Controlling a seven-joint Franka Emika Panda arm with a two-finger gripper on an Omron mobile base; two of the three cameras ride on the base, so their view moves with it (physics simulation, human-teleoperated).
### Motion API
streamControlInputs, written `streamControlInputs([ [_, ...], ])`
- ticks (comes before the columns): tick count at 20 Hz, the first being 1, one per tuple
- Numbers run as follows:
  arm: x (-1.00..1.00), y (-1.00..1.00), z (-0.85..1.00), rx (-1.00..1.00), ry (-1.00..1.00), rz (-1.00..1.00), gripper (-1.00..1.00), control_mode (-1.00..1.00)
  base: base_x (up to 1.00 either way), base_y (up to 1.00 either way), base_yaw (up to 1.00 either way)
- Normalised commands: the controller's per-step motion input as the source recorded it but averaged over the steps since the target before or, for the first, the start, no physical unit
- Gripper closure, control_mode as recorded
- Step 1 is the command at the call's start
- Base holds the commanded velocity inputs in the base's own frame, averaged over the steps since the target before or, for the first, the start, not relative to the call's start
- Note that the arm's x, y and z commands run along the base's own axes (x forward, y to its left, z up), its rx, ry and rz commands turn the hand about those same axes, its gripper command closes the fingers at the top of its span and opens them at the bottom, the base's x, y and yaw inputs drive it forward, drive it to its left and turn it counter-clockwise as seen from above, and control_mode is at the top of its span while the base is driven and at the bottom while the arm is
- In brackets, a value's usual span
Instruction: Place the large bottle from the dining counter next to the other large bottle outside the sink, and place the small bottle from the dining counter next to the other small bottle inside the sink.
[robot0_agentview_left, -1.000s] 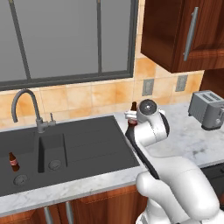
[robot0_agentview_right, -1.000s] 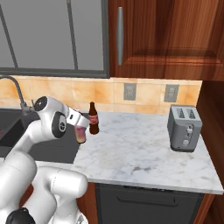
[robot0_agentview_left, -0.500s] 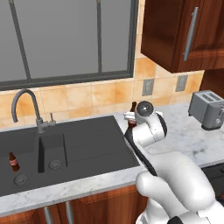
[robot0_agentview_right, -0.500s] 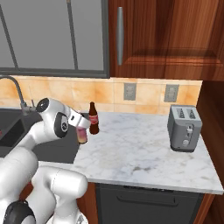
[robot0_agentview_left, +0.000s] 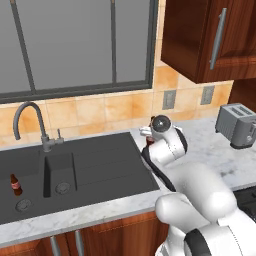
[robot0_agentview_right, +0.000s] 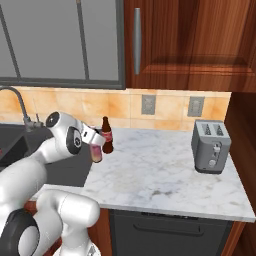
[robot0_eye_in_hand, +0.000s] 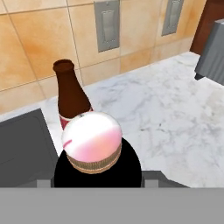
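One large bottle (robot0_agentview_right: 97, 153) between gripper (robot0_agentview_right: 95, 140) jaws

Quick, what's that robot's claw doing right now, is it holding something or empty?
Gripper: shut on the large bottle, the pink-orange one, held beside the other large bottle on the kitchen worktop.

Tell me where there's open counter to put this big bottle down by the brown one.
Bare marble runs from the other large bottle toward the toaster, and forward to the counter's front edge. It is crowded on the sink side, where the hand with the large bottle hangs close beside the brown one.
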Motion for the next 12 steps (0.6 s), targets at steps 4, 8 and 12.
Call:
streamControlInputs([
  [4,0.28,0.00,-0.04,0.00,0.03,-0.03,1.00,-1.00,0.00,0.00,0.00],
  [8,0.28,0.00,-0.11,0.00,0.00,-0.03,1.00,-1.00,0.00,0.00,0.00],
  [12,0.26,0.00,-0.12,-0.01,0.00,-0.03,1.00,-1.00,0.00,0.00,0.00],
])
